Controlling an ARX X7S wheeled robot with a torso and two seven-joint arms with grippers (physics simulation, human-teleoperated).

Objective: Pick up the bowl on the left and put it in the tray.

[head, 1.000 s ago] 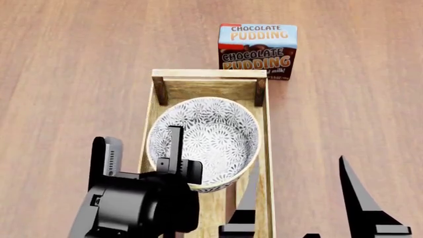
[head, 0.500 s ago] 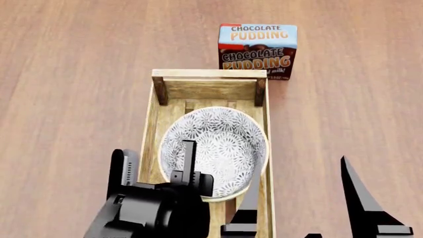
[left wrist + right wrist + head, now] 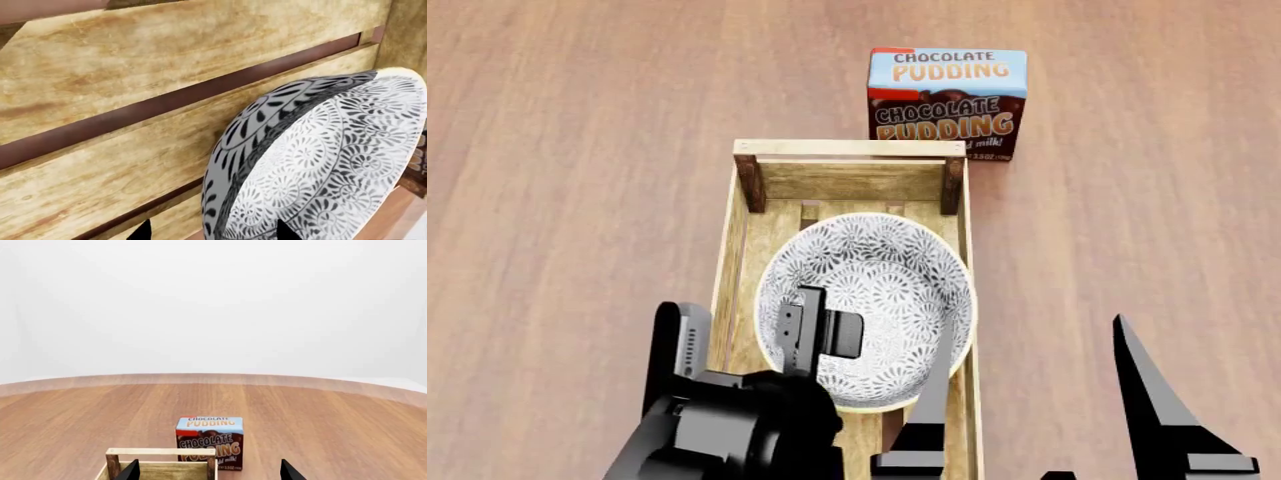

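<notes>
1. Left black gripper (image 3: 747, 335) straddles the bowl's near-left rim, one finger (image 3: 805, 330) inside and the other finger outside beside the tray's left wall; the jaws are spread wider than the rim, and whether the inner pad touches the ceramic I cannot tell.
2. Long rectangular light-wood slatted tray (image 3: 737, 260) lies on the brown wooden tabletop (image 3: 561, 150) with its long axis running from the near edge toward the far edge.
3. Round deep white ceramic bowl with grey-black floral pattern and cream rim (image 3: 874, 275) sits inside the tray, mouth up, spanning it wall to wall; bare slats show between it and the far end rail. In the left wrist view the bowl (image 3: 333, 150) lies against the tray's slats (image 3: 133, 65).
4. Brown-and-blue chocolate pudding carton (image 3: 948, 103) stands upright just beyond the tray's far right corner.
5. Right black gripper (image 3: 1034, 400) hangs at the tray's near right, its two fingers well apart and holding nothing.
</notes>
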